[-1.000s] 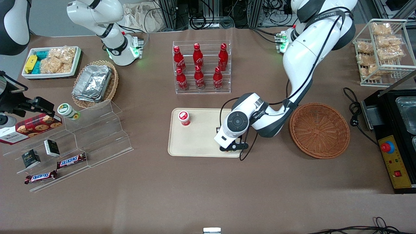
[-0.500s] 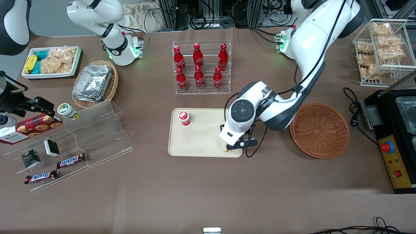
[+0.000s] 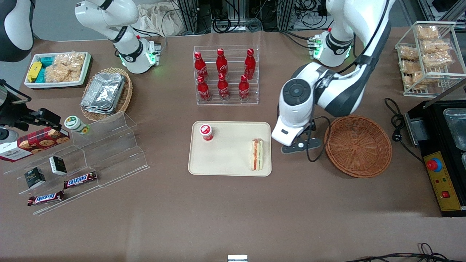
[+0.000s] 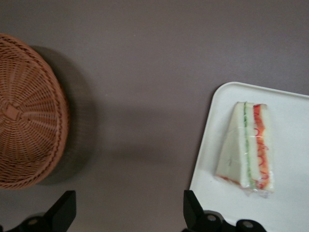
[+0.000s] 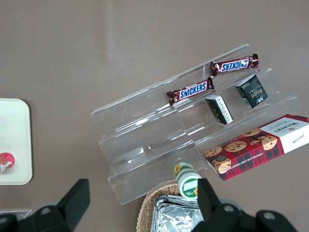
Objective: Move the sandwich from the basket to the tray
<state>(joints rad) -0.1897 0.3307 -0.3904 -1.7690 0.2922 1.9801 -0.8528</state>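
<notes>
The sandwich, a white wedge with red and green filling, lies on the beige tray at the tray's end nearest the basket; it also shows in the left wrist view on the tray. The reddish-brown wicker basket holds nothing and also shows in the left wrist view. My left gripper hangs open and empty above the bare table between tray and basket, its fingers wide apart.
A small red-capped cup stands on the tray's end toward the parked arm. A clear rack of red bottles stands farther from the camera than the tray. A black appliance and a wire snack rack are at the working arm's end.
My gripper has let go of the sandwich, risen and moved off the tray toward the basket. The sandwich now lies uncovered on the tray.
</notes>
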